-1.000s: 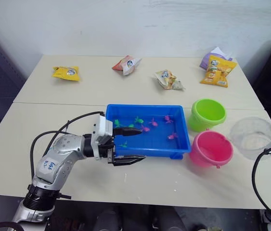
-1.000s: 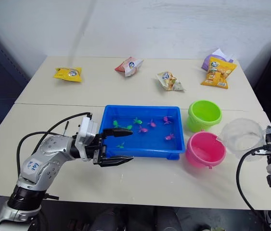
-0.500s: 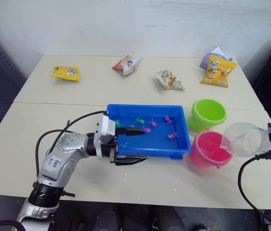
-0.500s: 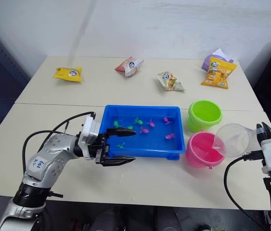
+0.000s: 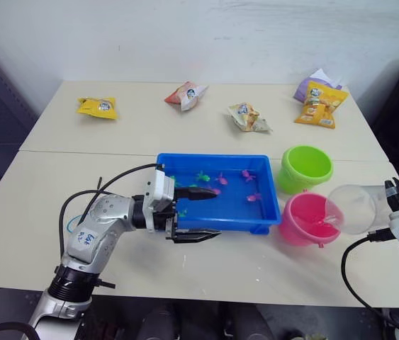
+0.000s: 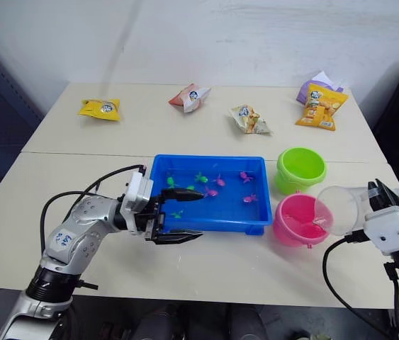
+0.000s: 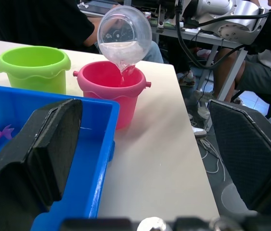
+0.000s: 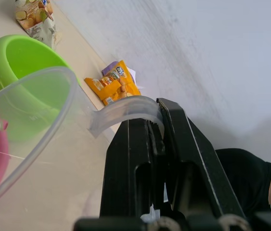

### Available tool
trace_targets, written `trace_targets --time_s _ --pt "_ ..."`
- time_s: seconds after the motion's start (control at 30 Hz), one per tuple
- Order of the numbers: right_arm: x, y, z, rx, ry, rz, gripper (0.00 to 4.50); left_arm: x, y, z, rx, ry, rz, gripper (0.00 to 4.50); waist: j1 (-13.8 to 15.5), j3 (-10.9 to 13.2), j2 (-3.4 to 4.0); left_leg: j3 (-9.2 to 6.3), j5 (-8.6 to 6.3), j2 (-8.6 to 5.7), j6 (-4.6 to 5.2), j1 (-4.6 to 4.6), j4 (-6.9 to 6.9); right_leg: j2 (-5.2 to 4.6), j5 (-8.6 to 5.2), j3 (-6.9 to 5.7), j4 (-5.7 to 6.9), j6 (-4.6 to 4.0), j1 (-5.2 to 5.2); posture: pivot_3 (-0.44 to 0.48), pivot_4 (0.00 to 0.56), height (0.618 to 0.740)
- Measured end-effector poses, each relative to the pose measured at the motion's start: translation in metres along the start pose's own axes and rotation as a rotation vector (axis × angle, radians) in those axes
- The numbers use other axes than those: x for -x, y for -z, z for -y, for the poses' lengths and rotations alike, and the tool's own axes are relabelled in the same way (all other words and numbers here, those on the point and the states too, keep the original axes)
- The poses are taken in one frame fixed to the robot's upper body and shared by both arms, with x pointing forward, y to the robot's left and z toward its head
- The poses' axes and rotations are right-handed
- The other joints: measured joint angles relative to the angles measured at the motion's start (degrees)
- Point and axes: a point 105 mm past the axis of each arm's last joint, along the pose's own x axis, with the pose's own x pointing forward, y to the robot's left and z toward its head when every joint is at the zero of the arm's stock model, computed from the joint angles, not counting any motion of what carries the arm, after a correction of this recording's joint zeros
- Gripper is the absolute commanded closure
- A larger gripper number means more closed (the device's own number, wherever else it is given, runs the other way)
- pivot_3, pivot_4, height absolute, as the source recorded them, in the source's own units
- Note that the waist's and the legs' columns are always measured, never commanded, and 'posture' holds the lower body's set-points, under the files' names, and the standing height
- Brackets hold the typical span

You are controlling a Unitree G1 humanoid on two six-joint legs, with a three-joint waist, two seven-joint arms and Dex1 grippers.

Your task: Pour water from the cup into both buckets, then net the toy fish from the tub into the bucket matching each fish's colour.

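Over the pale bench (image 5: 114,142), my right tool (image 8: 157,127) pinches the light, slippery cup (image 5: 355,207) by its thin handle, water sloshing into the pink bucket (image 5: 310,218), left tool (image 5: 195,212) gaping empty.

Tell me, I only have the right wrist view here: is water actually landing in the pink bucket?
Observer: Yes. The left wrist view shows a thin stream running from the tilted cup into the pink bucket.
Operator: Where is the left tool?
Observer: The left tool is open and empty, straddling the tub at its near wall, one finger over the water and one outside.
Operator: Any fish moved?
Observer: Green and pink toy fish lie in the tub.
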Motion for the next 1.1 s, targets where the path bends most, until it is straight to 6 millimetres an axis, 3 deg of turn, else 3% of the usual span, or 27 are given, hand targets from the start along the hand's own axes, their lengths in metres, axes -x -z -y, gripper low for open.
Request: trace_targets --time_s 0.57,0.77,0.83,1.1 --pt "-0.005 -0.009 0.003 0.056 0.006 0.062 4.48 -0.002 0.003 -0.003 -0.024 0.006 -0.002 0.0 0.0 0.0 -0.01 0.0 0.01 0.0 0.0 0.0 0.02 0.01 0.0 0.0 0.01 0.0 0.0 0.0 0.15 0.738" --pt "-0.005 -0.001 0.002 0.045 0.008 0.05 4.48 -0.003 0.003 -0.003 -0.034 0.007 -0.001 0.0 0.0 0.0 -0.01 0.0 0.02 0.0 0.01 0.0 0.02 0.01 0.0 0.0 0.02 0.0 0.01 0.0 0.15 0.738" --pt "-0.006 0.001 0.004 0.001 0.025 0.045 4.48 -0.003 0.003 -0.003 -0.035 0.007 -0.002 0.0 0.0 0.0 -0.01 0.0 0.02 0.0 0.01 0.01 0.03 0.01 0.0 0.0 0.03 0.0 0.01 0.0 0.15 0.738" --pt "-0.008 0.031 0.022 -0.488 0.232 -0.078 4.48 0.005 0.008 -0.011 -0.045 -0.04 -0.042 0.0 0.0 0.0 0.0 -0.02 0.04 0.01 0.06 0.01 0.03 -0.02 0.0 -0.01 0.05 0.0 0.03 0.0 0.15 0.738"
